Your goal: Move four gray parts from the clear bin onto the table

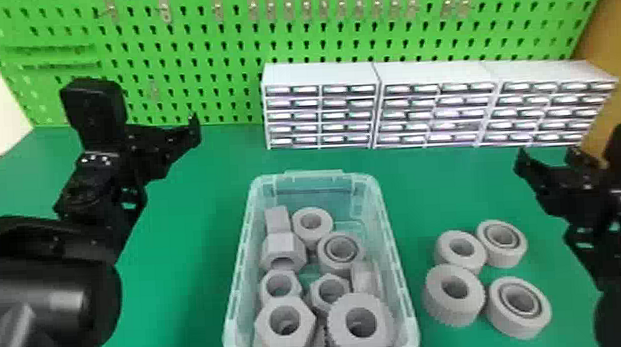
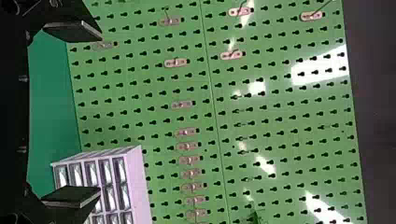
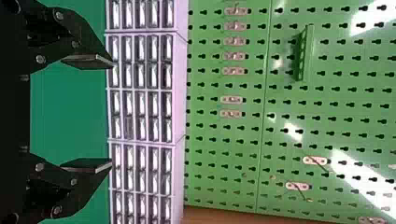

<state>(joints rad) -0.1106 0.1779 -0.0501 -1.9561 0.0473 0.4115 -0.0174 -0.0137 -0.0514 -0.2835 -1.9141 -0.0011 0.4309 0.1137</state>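
My left gripper (image 1: 165, 144) is held above the table, behind and left of the clear bin (image 1: 239, 283). My right gripper (image 1: 548, 156) is raised at the right, behind the loose parts. Both grippers are open and empty, as the left gripper (image 2: 99, 114) and right gripper (image 3: 112, 114) show in their wrist views. Several gray parts, hex nuts (image 1: 301, 331) and round ones (image 1: 339, 329), lie in the bin. Right of it, four round gray parts rest flat on the table: two behind (image 1: 443, 247) (image 1: 506, 260) and two in front (image 1: 435, 300) (image 1: 511, 322).
White drawer cabinets (image 1: 320, 75) line the back of the green table (image 1: 187, 241). Behind them rises a green pegboard (image 1: 194, 50) with small hooks.
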